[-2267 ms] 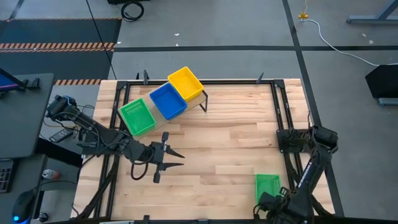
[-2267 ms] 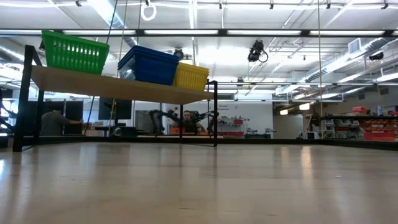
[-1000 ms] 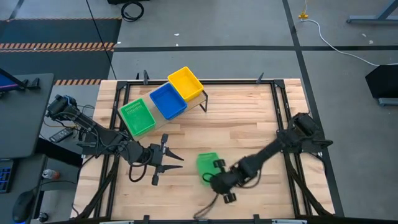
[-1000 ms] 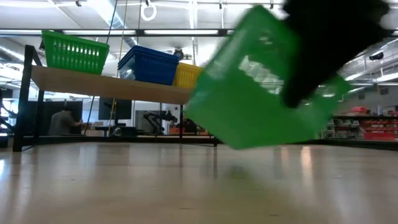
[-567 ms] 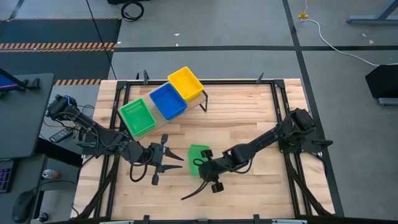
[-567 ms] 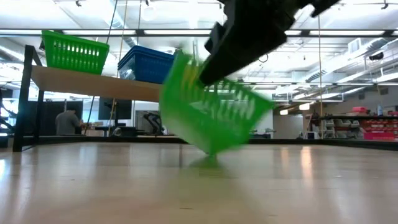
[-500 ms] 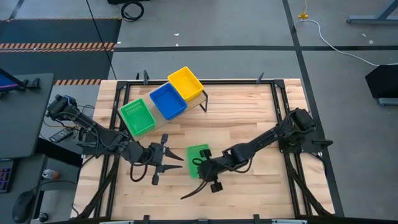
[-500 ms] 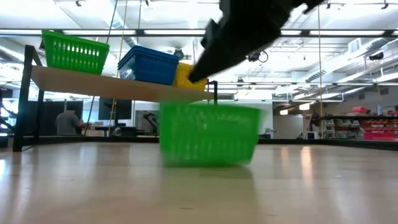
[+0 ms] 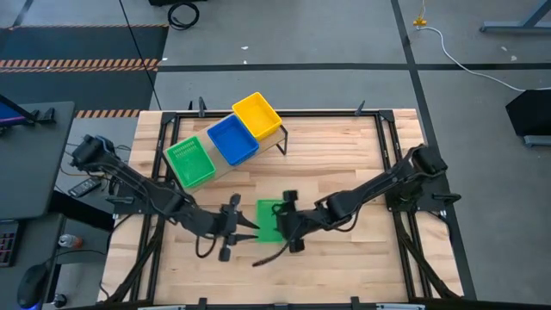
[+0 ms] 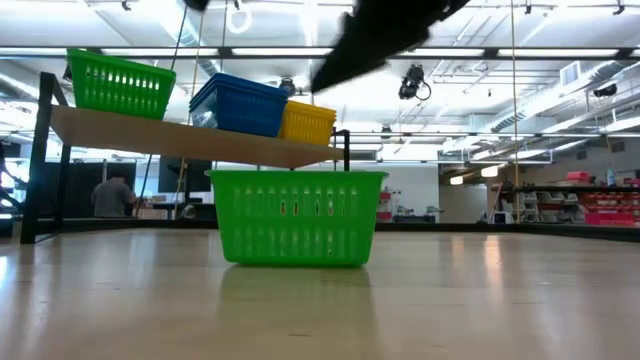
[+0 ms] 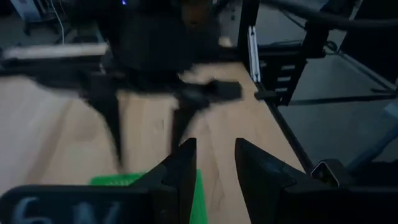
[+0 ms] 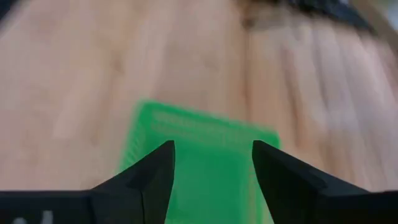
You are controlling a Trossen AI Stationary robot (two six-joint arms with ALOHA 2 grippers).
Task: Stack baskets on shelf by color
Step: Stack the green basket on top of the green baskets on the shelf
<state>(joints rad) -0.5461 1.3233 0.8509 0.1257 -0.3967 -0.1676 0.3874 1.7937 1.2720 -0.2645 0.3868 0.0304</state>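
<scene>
Grey floor (image 9: 344, 52) with black tape lines surrounds the table; ceiling strip lights (image 10: 480, 52) brighten what seems a workshop.

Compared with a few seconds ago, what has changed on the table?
The right gripper carried a green basket from the table's near right corner to the middle, set it down flat and let go. The left gripper dipped a little. The three baskets on the shelf stayed as they were.
</scene>
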